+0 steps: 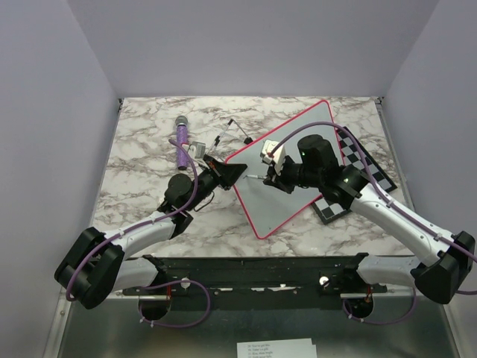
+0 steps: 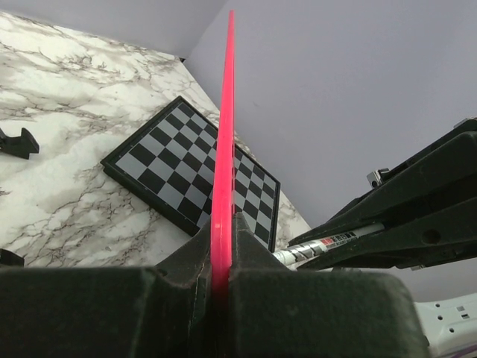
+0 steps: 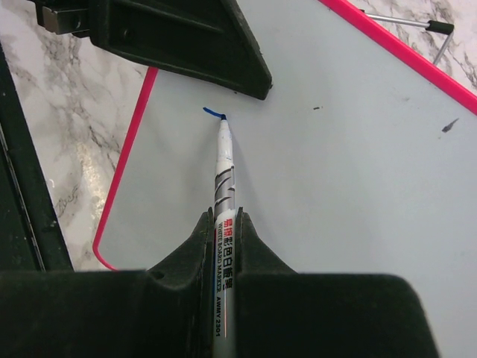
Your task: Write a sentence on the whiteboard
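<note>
The whiteboard (image 1: 287, 175), white with a pink-red rim, is held tilted over the table. My left gripper (image 1: 232, 171) is shut on its left rim, seen edge-on in the left wrist view (image 2: 222, 149). My right gripper (image 1: 274, 173) is shut on a white whiteboard marker (image 3: 225, 201), tip touching the board (image 3: 358, 164). Of the sentence only one short blue stroke (image 3: 213, 113) shows at the tip, close to my left gripper's fingers (image 3: 186, 45). The marker also shows in the left wrist view (image 2: 328, 245).
A black-and-white chessboard (image 1: 358, 168) lies under the board's right side, also in the left wrist view (image 2: 171, 171). A purple microphone-like object (image 1: 182, 142) and thin black stand parts (image 1: 227, 133) lie at the back left. Grey walls enclose the marble table (image 1: 141, 164).
</note>
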Controlling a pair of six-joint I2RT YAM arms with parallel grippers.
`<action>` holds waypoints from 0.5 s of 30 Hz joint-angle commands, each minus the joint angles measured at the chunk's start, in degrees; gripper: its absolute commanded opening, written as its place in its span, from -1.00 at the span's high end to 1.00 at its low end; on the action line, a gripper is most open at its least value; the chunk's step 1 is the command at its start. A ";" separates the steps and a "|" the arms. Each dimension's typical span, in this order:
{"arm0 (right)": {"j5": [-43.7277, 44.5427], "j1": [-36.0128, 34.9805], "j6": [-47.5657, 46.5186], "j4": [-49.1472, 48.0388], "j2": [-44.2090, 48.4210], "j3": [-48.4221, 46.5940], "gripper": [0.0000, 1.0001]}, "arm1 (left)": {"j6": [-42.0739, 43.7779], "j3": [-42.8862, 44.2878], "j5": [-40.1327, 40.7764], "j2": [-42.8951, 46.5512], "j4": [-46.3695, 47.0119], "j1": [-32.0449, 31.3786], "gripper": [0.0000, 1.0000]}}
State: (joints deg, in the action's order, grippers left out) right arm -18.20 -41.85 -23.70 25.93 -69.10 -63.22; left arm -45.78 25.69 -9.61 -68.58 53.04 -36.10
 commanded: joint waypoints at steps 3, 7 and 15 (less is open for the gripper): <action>6.24 0.62 1.38 -1.85 1.16 1.26 0.99 | -0.28 2.08 0.90 1.34 6.38 -0.20 1.00; 7.03 1.24 1.73 -2.03 1.34 1.26 0.99 | -0.28 1.99 0.99 1.34 6.29 -0.20 1.00; 0.28 1.33 -0.20 -1.50 2.65 2.14 0.99 | -0.19 1.91 0.99 1.25 6.29 -0.20 1.00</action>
State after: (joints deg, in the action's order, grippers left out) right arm -14.85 -40.86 -22.57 24.99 -67.79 -62.61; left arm -45.89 25.71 -9.39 -68.58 52.93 -36.07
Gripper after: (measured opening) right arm 0.140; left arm 0.099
